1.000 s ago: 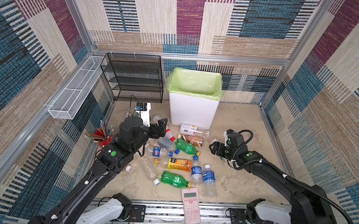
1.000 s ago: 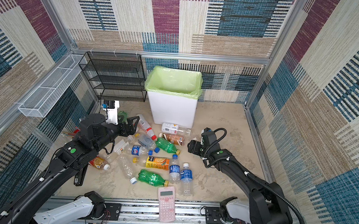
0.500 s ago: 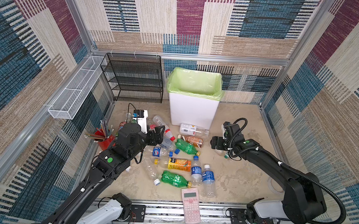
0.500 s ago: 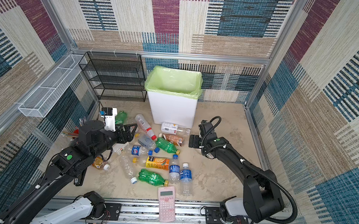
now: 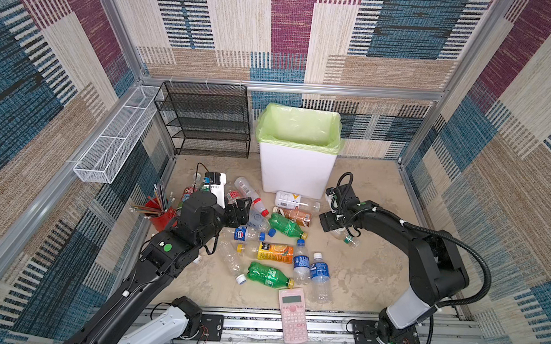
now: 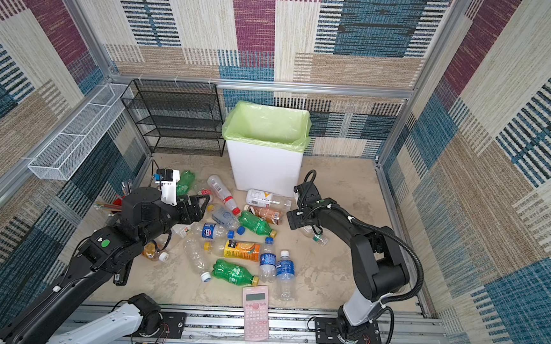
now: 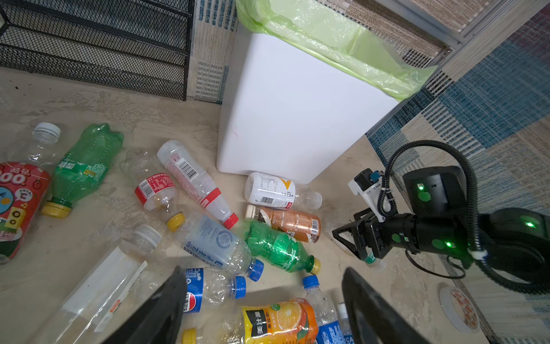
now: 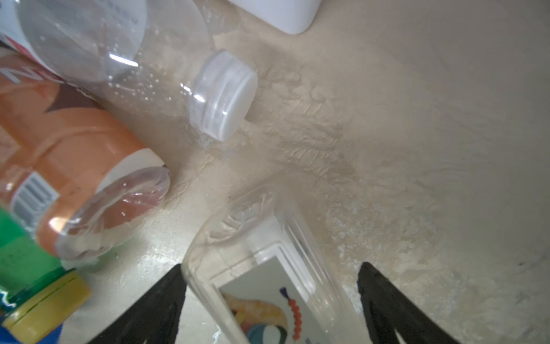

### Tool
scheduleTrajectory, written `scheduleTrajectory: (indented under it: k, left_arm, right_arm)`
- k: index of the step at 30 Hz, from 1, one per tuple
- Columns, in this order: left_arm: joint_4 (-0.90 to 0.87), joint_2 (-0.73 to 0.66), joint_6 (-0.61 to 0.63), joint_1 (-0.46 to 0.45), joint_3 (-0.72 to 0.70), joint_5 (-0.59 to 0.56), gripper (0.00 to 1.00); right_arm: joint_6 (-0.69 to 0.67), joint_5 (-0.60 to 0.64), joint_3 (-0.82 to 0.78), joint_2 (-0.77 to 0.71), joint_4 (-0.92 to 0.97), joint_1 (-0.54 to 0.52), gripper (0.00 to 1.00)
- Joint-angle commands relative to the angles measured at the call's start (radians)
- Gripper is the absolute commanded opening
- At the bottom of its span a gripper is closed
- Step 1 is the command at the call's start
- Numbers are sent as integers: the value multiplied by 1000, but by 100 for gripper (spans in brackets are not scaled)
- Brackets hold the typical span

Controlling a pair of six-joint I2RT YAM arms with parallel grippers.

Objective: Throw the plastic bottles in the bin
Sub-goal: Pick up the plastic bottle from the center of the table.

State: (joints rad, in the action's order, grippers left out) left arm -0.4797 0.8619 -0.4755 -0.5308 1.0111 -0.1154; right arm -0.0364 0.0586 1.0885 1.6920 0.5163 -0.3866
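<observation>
Pink calculator (image 5: pixel 292 313): nearest me, well in front of the bin (image 5: pixel 295 171), at the tabletop (image 5: pixel 369 279) edge.

Plastic bottles (image 5: pixel 273 252): all lying down on the tabletop, spread in front of the bin and out past its left corner. A green bottle (image 5: pixel 268 274) and two blue-labelled ones (image 5: pixel 301 261) are the furthest from the bin.

My left gripper (image 7: pixel 262 274): jaws spread, nothing between them, hovering over the pile front-left of the bin. A blue-capped bottle (image 7: pixel 208 289) shows below the gap.

My right gripper (image 8: pixel 270 266): low, just in front of the bin's right corner, jaws spread. A clear bottle (image 8: pixel 262 238) with a picture label lies between the fingers. One finger (image 8: pixel 166 297) is right at its side, and I can't tell if it touches. The other stands clear, so no pinch.

A white-labelled bottle (image 5: pixel 294 199) lies just at the bin's front foot, with a brown-labelled one (image 5: pixel 294 215) just in front of it.

Red pencil cup (image 5: pixel 161 216): well left of the bin.

Black mesh rack (image 5: pixel 204 121): just left of the bin, at the back wall. White wire basket (image 5: pixel 117 138): further left, on the side wall.
</observation>
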Motion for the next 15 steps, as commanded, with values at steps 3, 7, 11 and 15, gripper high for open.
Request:
scheduleTrajectory:
  k: [3, 7, 11, 15]
  left_arm:
    - [-17, -9, -7, 0, 0, 11, 83]
    - [-25, -13, -3, 0, -2, 8, 83]
    - [-21, -9, 1, -1, -2, 12, 83]
    - [-16, 2, 7, 0, 4, 20, 83]
  right_arm:
    - [-24, -33, 10, 22, 8, -1, 77]
    - [-9, -28, -17, 0, 18, -1, 66]
    - [30, -23, -41, -77, 26, 0, 60]
    - [87, -8, -55, -228, 9, 3, 27]
